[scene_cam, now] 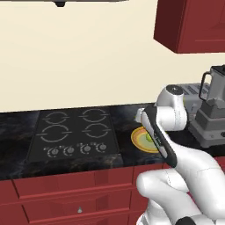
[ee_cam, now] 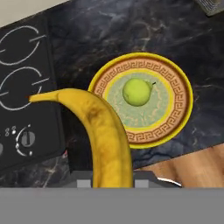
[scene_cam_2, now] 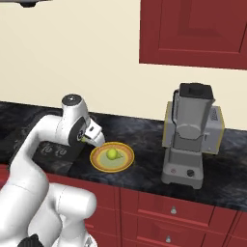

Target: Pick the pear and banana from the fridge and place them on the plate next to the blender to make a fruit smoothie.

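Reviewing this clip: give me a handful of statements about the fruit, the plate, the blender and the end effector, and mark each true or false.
1. The pear lies in the middle of the plate. True.
2. The banana already rests on the plate. False: it is held in the end effector, above the counter beside the plate.
3. The end effector is open. False: it is shut on the banana.
4. The blender stands on the counter to the right of the plate, seen from the right base view. True.
5. The stovetop has a pot on it. False: its burners are bare.
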Controlling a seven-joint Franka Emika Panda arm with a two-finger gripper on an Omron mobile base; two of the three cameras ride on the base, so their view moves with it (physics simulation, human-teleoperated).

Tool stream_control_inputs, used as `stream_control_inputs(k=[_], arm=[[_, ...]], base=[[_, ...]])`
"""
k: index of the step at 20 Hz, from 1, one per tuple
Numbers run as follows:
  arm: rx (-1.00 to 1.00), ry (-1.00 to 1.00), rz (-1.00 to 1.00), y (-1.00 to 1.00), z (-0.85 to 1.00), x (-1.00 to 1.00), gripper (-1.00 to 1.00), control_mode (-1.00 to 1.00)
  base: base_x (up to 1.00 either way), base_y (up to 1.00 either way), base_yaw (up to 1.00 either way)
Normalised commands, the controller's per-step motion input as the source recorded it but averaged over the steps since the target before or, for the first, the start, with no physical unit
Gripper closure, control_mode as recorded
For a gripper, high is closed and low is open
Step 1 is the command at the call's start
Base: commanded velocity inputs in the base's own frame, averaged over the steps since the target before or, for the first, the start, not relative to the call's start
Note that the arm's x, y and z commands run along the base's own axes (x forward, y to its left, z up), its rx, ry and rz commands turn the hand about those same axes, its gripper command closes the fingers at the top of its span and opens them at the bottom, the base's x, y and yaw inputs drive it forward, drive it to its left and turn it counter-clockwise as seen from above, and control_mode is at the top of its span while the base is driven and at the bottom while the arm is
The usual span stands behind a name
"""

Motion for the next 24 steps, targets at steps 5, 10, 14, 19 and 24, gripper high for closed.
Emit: stream_control_inputs(k=[5,10,14,19,24], arm=[[-0.01,0.32,-0.02,0.00,-0.91,0.90,1.00,-1.00],[-0.08,0.12,0.00,0.00,-0.65,0.63,1.00,-1.00],[-0.11,-0.04,0.00,0.00,-0.60,0.47,1.00,-1.00],[-0.08,-0.12,0.00,-0.01,-0.67,0.24,-1.00,-1.00],[-0.01,-0.04,0.00,-0.04,-0.15,-0.02,-1.00,-1.00]], base=[[0.00,0.00,0.00],[0.00,0.00,0.00],[0.00,0.00,0.00],[0.00,0.00,0.00],[0.00,0.00,0.00]])
